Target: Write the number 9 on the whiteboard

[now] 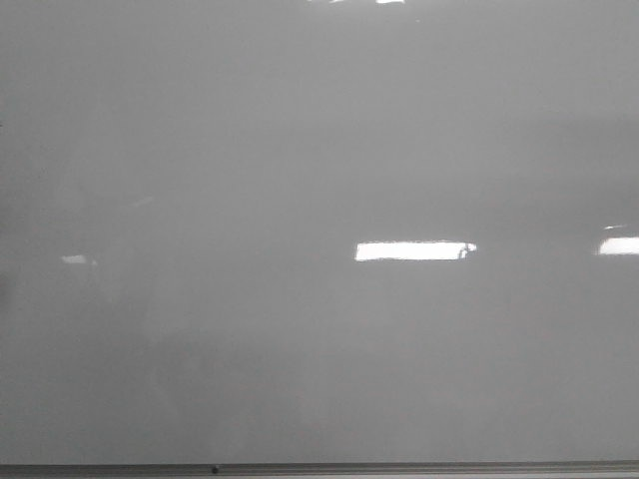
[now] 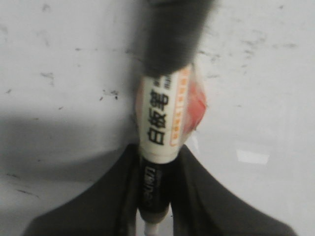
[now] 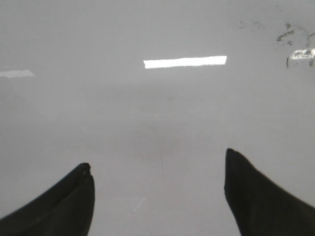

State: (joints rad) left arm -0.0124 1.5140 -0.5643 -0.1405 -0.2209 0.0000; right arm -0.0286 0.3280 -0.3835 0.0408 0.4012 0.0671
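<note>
Marker in hand, board blank — writing not yet begun.

Left end effector (image 2: 155,196) clamped on an uncapped whiteboard marker (image 2: 165,118), held just off the whiteboard (image 1: 300,150). Right end effector (image 3: 157,191) spread wide, holding nothing. No number 9 visible in the front view, only glare. Likely next: press the tip to the board.

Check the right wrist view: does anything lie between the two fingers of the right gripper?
Nothing is held: between the right gripper fingers only bare whiteboard shows, with a faint thin streak, in the right wrist view.
</note>
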